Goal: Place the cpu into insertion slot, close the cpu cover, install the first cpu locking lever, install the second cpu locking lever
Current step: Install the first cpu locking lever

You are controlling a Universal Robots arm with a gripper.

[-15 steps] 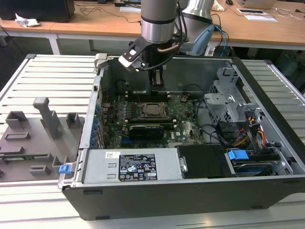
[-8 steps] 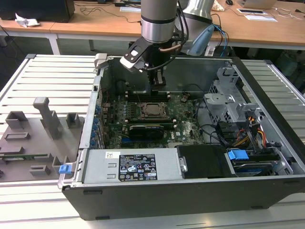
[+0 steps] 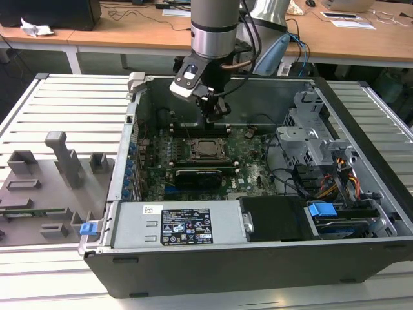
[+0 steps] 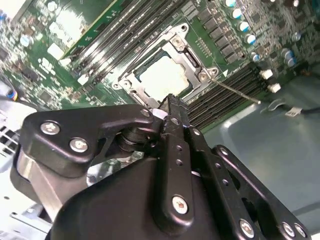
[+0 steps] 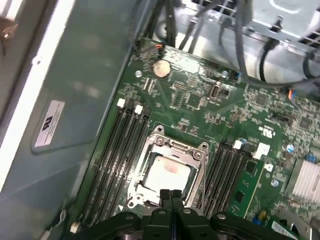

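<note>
The gripper [image 3: 216, 115], fingers pressed together on nothing, hangs just above the cpu [image 3: 208, 148]. The cpu lies in the insertion slot [image 3: 195, 150], with the cpu cover [image 5: 201, 151] flat around it. The near power supply [image 3: 132, 226] carries a white label [image 3: 186, 226], its print too small to read.

Bright, even light; glare whitens the cpu [image 5: 167, 175] in the first wrist view, soft shadows inside the case [image 3: 258, 271].

A pale, ribbed metal desk [image 3: 77, 97] carries an open computer case [image 3: 226, 271] lying on its side. Just beside the case, at the exterior view's left, a flat grey fixture plate [image 3: 32, 206] with upright blocks lies on the desk.
</note>
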